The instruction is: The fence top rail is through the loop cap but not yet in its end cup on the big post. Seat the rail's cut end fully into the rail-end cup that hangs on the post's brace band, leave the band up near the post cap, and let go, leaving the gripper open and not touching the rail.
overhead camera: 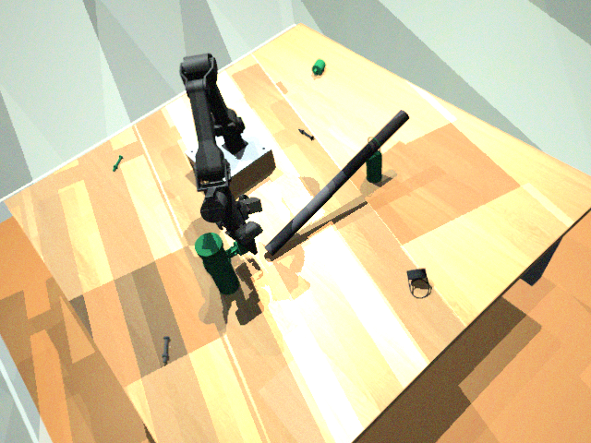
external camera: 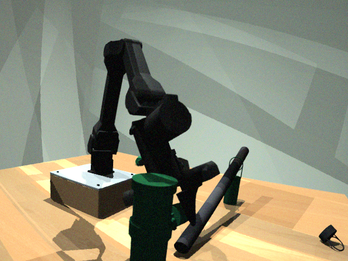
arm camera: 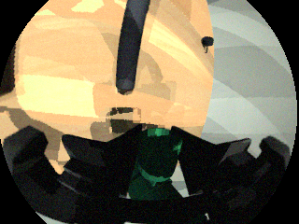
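The big green post [overhead camera: 223,275] [external camera: 151,202] stands upright, with a wider band [external camera: 148,230] around it below its cap. The green rail-end cup [overhead camera: 234,249] [external camera: 178,215] [arm camera: 158,154] sticks out from the post's side. My gripper [overhead camera: 251,248] [external camera: 193,222] [arm camera: 156,129] is shut on this cup, with a finger on each side of it. The dark rail [overhead camera: 333,185] [external camera: 213,198] [arm camera: 132,42] slopes through the loop cap's ring at the small green post [overhead camera: 374,167] [external camera: 232,192]. Its lower end is near the table, outside the cup and beyond my fingertips.
A black cap with a ring [overhead camera: 416,274] [external camera: 328,232] [arm camera: 207,41] lies at the right. A small green cylinder [overhead camera: 319,65] lies at the back. A green bolt [overhead camera: 117,162], a grey bolt [overhead camera: 165,350] and a dark bolt [overhead camera: 306,134] lie around the arm's base block [overhead camera: 254,175] [external camera: 73,193].
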### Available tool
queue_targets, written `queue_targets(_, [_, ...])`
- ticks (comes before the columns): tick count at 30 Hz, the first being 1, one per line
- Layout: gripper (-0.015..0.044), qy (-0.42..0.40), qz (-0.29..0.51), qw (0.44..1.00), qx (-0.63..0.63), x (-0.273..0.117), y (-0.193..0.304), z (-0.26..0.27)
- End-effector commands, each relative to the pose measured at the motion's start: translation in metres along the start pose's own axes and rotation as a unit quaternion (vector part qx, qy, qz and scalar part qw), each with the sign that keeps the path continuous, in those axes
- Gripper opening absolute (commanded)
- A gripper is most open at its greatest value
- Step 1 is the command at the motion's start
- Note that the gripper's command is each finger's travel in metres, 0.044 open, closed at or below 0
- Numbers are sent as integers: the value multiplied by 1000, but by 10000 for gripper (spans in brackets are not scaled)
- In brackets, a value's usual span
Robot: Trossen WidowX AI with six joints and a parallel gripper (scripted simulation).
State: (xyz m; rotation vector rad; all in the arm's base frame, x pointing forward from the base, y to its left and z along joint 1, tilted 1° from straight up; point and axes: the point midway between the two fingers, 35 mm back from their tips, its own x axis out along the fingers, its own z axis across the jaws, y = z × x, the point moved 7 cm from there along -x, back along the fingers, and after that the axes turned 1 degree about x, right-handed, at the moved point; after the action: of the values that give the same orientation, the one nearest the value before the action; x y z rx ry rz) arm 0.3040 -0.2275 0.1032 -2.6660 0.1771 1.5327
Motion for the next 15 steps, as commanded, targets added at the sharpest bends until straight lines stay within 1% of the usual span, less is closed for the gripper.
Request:
queue_targets(1, [0, 0, -5, 1000, -9, -3, 1, 3])
queue_targets(15, [0, -1, -8, 1000, -15, -3, 1, 4])
